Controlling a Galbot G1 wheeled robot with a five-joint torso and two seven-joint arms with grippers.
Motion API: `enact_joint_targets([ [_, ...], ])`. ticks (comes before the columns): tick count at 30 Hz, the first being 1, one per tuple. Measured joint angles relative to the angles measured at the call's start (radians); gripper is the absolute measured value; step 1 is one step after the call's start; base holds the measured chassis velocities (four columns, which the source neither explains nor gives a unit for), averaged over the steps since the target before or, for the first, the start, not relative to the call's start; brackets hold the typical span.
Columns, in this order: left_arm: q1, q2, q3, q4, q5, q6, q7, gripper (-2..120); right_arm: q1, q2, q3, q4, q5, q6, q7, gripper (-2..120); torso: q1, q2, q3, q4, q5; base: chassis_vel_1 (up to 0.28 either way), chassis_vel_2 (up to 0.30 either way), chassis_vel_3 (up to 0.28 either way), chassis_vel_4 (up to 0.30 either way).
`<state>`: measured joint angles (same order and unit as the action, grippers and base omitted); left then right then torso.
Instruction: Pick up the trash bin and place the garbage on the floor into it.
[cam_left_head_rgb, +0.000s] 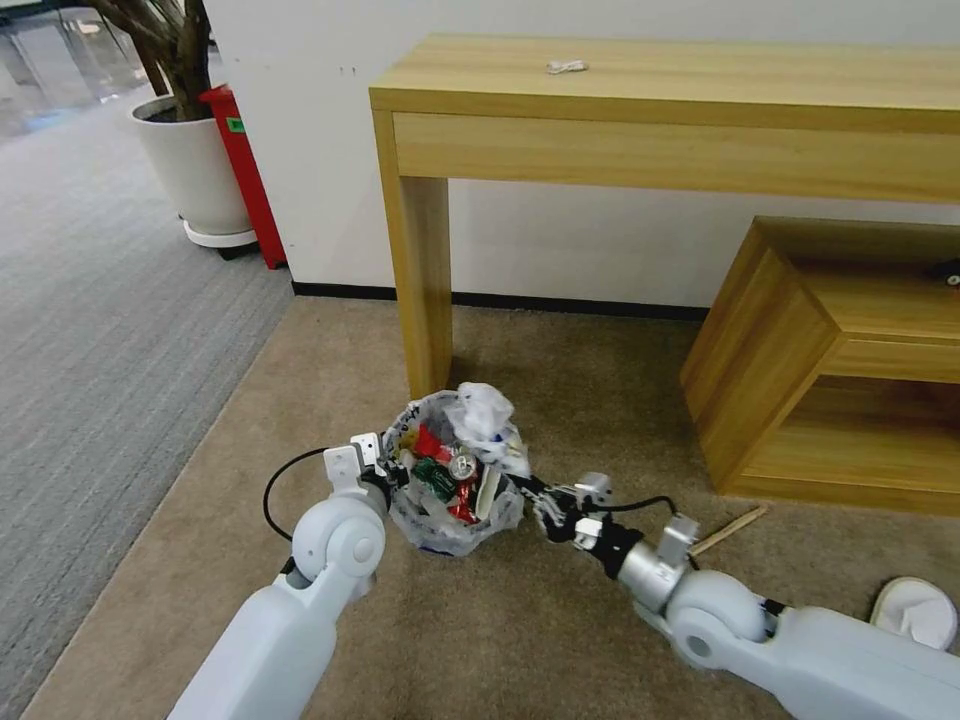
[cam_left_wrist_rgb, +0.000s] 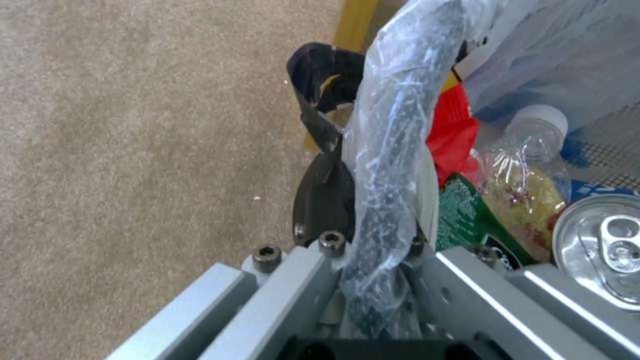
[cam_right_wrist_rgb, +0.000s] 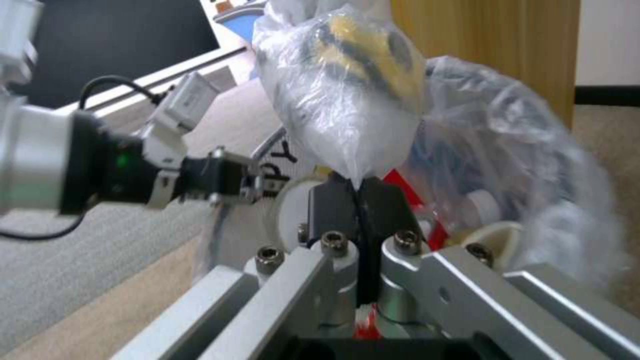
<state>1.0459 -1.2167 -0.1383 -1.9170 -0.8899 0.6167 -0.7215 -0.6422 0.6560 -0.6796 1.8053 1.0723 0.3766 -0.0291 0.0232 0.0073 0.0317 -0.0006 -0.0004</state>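
Observation:
The trash bin (cam_left_head_rgb: 450, 525), lined with a crinkled clear bag, is by the desk leg on the beige floor (cam_left_head_rgb: 330, 400). It holds garbage: a red wrapper (cam_left_wrist_rgb: 457, 127), a small bottle (cam_left_wrist_rgb: 537, 130) and a can (cam_left_wrist_rgb: 603, 245). My left gripper (cam_left_head_rgb: 385, 468) is shut on the bag-covered rim (cam_left_wrist_rgb: 387, 150), one dark finger (cam_left_wrist_rgb: 323, 190) outside it. My right gripper (cam_left_head_rgb: 530, 488) is over the bin's other side, shut on a clear plastic packet (cam_right_wrist_rgb: 347, 100) with yellow and black inside. A wooden stick (cam_left_head_rgb: 730, 530) and a white slipper (cam_left_head_rgb: 915, 610) lie on the floor to the right.
A wooden desk (cam_left_head_rgb: 425, 290) stands just behind the bin, a low wooden shelf (cam_left_head_rgb: 790, 380) to its right. A white plant pot (cam_left_head_rgb: 195, 170) and tall red bin (cam_left_head_rgb: 245, 170) stand at the back left, beside grey striped carpet (cam_left_head_rgb: 90, 330).

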Motion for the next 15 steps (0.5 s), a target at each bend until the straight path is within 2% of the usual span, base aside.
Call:
enact_joint_targets([
  [4,0.019,0.009,-0.001,-0.033,0.002,0.002,0.001,0,0.033,0.05,-0.039,-0.053,0.004,-0.001,0.008,0,0.0,0.0,0.0,-0.0001,0.0002,0.0,0.0,0.0,0.0],
  [15,0.043,0.024,-0.014,-0.068,-0.002,0.004,0.006,0,0.015,0.093,-0.04,-0.11,-0.013,-0.008,0.024,0,0.0,0.0,0.0,-0.0002,0.0002,0.0,0.0,0.0,0.0],
])
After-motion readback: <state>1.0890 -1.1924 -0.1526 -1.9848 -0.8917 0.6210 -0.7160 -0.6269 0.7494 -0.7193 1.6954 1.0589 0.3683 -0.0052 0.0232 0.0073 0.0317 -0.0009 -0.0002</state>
